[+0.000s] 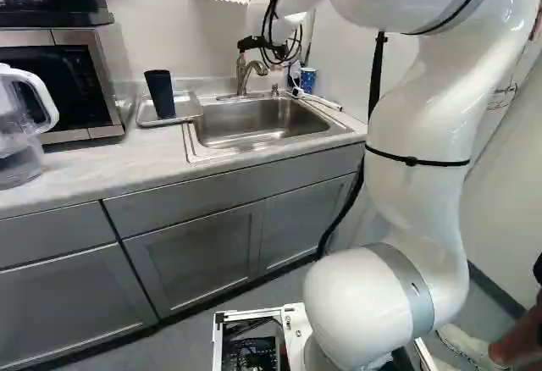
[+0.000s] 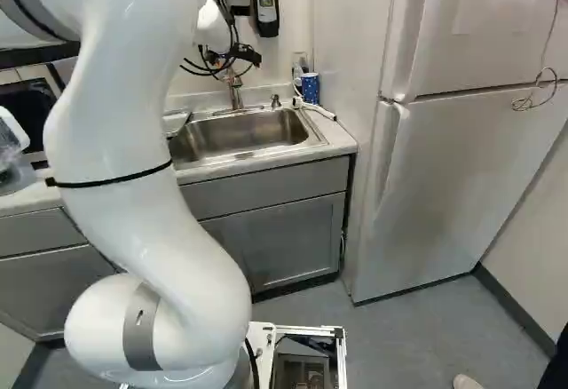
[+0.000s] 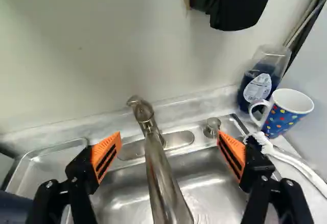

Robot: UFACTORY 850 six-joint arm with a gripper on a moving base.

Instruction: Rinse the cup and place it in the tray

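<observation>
My gripper (image 1: pixel 251 42) hangs over the sink, close to the faucet (image 1: pixel 243 76), in the left base view. In the wrist view the gripper (image 3: pixel 169 137) stands wide open; the faucet (image 3: pixel 156 168) shows between its orange pads, and nothing is gripped. A dark blue cup (image 1: pixel 159 93) stands on the metal tray (image 1: pixel 191 109) left of the sink basin (image 1: pixel 254 124). Part of that dark cup (image 3: pixel 13 208) shows beside one finger in the wrist view, with the tray (image 3: pixel 56 157) behind it. I cannot tell whether water is running.
A dotted blue mug (image 3: pixel 286 116), a soap bottle (image 3: pixel 260 83) and a white brush (image 3: pixel 294 162) are at the sink's far corner. A black dispenser (image 3: pixel 240 4) hangs on the wall. Left of the tray are a microwave (image 1: pixel 59 83) and a clear pitcher (image 1: pixel 21 125); a fridge (image 2: pixel 444 176) stands right.
</observation>
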